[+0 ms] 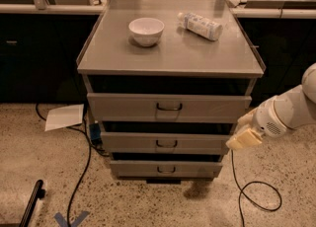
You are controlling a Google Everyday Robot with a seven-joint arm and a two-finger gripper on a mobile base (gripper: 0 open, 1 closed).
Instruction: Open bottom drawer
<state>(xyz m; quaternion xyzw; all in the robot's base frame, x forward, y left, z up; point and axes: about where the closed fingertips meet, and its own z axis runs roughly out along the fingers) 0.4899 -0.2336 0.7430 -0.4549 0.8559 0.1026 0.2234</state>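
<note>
The bottom drawer [166,169] is the lowest and narrowest grey front of the cabinet, with a small dark loop handle [166,170] at its centre; it looks closed. Above it are the middle drawer [165,143] and the wide top drawer [169,107]. My gripper [243,138], pale cream, hangs at the end of the white arm [289,112] by the cabinet's right side, level with the middle drawer. It is to the right of and above the bottom drawer's handle, touching nothing I can see.
A white bowl [146,30] and a lying plastic bottle [200,25] rest on the cabinet top [170,53]. Black cables [81,171] [252,191] trail on the speckled floor both sides. A paper sheet [64,116] lies left. Dark counters stand behind.
</note>
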